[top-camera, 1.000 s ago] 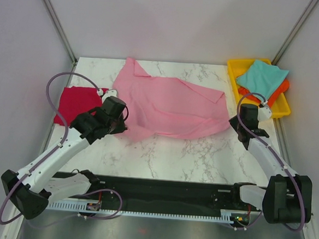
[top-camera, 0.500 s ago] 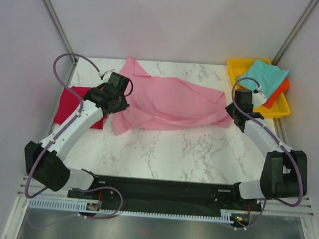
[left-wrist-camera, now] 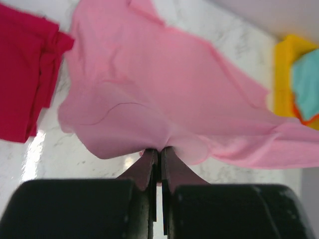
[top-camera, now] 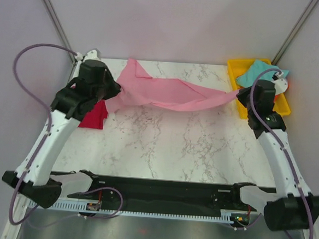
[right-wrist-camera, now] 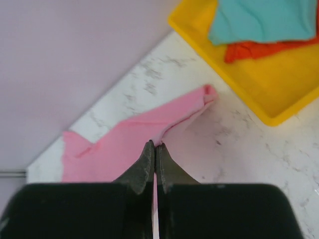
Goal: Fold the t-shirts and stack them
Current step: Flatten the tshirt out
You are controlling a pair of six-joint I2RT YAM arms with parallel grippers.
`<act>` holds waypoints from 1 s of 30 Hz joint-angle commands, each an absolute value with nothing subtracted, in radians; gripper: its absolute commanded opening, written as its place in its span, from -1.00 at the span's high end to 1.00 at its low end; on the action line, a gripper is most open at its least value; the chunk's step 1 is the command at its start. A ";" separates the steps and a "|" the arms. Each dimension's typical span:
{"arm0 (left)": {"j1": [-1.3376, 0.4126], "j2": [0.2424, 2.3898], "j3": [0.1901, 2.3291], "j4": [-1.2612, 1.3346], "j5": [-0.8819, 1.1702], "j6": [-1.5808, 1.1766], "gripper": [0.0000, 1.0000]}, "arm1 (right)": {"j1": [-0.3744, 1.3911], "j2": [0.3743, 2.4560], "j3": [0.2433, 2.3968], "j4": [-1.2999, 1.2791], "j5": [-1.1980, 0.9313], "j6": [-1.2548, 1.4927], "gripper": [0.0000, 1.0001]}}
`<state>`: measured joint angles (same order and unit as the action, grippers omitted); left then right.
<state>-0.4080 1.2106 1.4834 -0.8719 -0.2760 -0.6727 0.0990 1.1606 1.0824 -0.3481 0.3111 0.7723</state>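
The light pink t-shirt hangs stretched across the back of the marble table between both arms. My left gripper is shut on its left edge, lifted off the table. My right gripper is shut on its right edge. A folded crimson red t-shirt lies at the left, partly hidden under the left arm, also seen in the left wrist view. The teal t-shirt lies over the orange t-shirt in the tray.
The yellow plastic tray stands at the back right corner, right beside the right arm. Grey walls close in the back and both sides. White marble tabletop spreads in front of the pink shirt.
Both arms have swung back and up, carrying the near edge of the pink shirt away from the front. The shirt has gone from spread flat to a narrow stretched band at the back.
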 commanded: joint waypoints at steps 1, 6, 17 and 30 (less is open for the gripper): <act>-0.410 1.016 1.658 -0.870 -0.184 -0.635 0.96 | 0.100 0.904 1.205 -0.400 0.236 0.706 1.00; -0.408 0.815 1.778 -0.862 -0.103 -0.615 0.96 | 0.098 0.645 1.284 -0.428 0.144 0.667 1.00; -0.408 0.996 2.166 -0.908 -0.058 -0.629 0.96 | 0.100 0.658 1.693 -0.618 0.166 0.660 1.00; -0.371 1.460 2.295 -0.724 -0.190 -0.623 0.96 | 0.100 1.012 1.390 -0.327 0.186 0.756 1.00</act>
<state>-0.4023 1.4609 2.2696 -0.8494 -0.1421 -0.6533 0.0994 0.9661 1.4128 -0.4423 0.1658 0.7158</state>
